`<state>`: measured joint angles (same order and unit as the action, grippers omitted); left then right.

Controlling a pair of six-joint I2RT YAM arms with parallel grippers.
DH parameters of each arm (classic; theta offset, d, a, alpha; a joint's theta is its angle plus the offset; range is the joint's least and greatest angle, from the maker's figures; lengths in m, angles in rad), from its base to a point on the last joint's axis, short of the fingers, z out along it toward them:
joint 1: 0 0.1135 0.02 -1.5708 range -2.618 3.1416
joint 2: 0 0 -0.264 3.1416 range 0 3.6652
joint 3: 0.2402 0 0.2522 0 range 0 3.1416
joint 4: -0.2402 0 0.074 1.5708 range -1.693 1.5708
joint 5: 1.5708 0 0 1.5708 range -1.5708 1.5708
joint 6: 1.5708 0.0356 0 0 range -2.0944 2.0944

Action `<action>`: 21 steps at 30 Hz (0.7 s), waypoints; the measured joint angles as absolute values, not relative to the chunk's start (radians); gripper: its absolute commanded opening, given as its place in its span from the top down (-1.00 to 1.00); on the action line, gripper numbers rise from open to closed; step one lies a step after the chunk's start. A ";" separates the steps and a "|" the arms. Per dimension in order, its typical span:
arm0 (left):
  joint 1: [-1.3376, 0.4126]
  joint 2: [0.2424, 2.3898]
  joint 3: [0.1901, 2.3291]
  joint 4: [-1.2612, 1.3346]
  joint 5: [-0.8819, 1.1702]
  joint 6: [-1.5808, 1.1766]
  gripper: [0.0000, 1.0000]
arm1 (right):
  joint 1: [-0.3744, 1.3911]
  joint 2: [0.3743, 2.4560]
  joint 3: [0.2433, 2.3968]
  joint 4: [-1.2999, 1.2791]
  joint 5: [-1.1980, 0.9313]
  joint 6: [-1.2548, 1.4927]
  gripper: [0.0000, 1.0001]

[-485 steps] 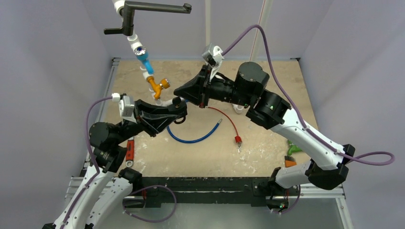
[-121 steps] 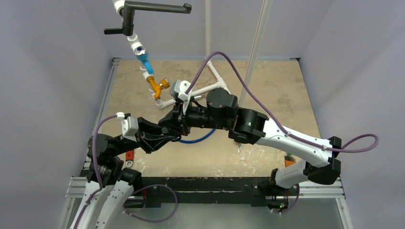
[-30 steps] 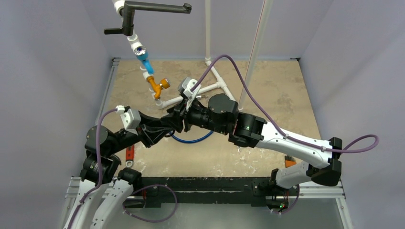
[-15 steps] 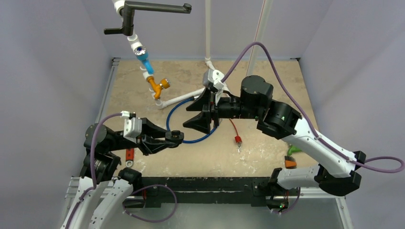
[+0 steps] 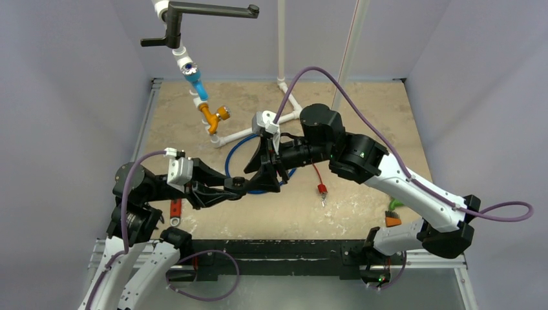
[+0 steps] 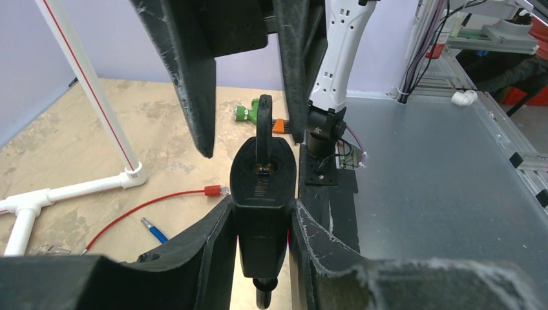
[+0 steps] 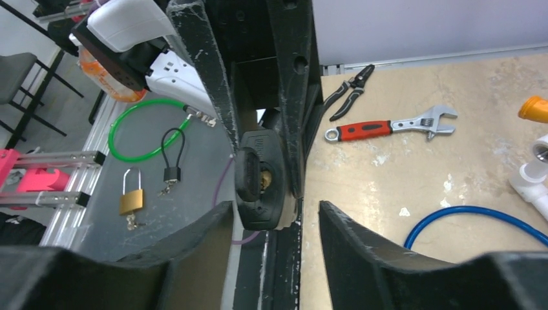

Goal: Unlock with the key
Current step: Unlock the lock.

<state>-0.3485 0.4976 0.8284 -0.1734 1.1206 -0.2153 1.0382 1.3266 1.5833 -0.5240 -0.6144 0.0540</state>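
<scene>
- The black padlock [image 6: 262,194] is up in the air over the near middle of the table [image 5: 362,123]. It is pinched by my left gripper [image 6: 262,218], with its keyhole end turned toward my other arm.
- The key [image 6: 263,123] sits in that keyhole, and its black head sticks straight out of the lock body.
- My left gripper is clamped on the padlock, one finger pressed to each side of the body.
- My right gripper [image 6: 251,132] meets it head-on with its jaws apart, one finger on either side of the key head. A gap shows on one side. On the other side I cannot tell whether the finger touches the key.
- On the table below the two grippers lie a blue cable [image 5: 227,160] in a loop and a red lead [image 5: 316,174]. A white pipe frame [image 5: 236,137] stands just beyond them.
- Near the table's left edge lie a red-handled wrench [image 7: 388,127] and black pliers [image 7: 349,90].
- On the grey metal surface beside the table are a brass padlock [image 7: 131,200], a small black cable lock [image 7: 171,173] and a green cable loop [image 7: 139,132].
</scene>
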 measured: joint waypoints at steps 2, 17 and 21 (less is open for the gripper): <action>-0.348 0.504 0.828 -0.173 1.115 -0.216 1.00 | 1.040 1.327 1.583 -0.523 -0.620 0.050 0.26; -0.348 0.518 0.828 -0.173 1.081 -0.217 1.00 | 1.042 1.327 1.521 -0.482 -0.654 0.062 0.51; -0.349 0.519 0.828 -0.173 1.082 -0.233 1.00 | 1.040 1.323 1.514 -0.474 -0.644 0.061 0.98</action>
<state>-0.3492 0.5190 0.8284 -0.1730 1.0817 -0.2325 1.0405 1.3231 1.5135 -0.4740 -0.6437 0.0612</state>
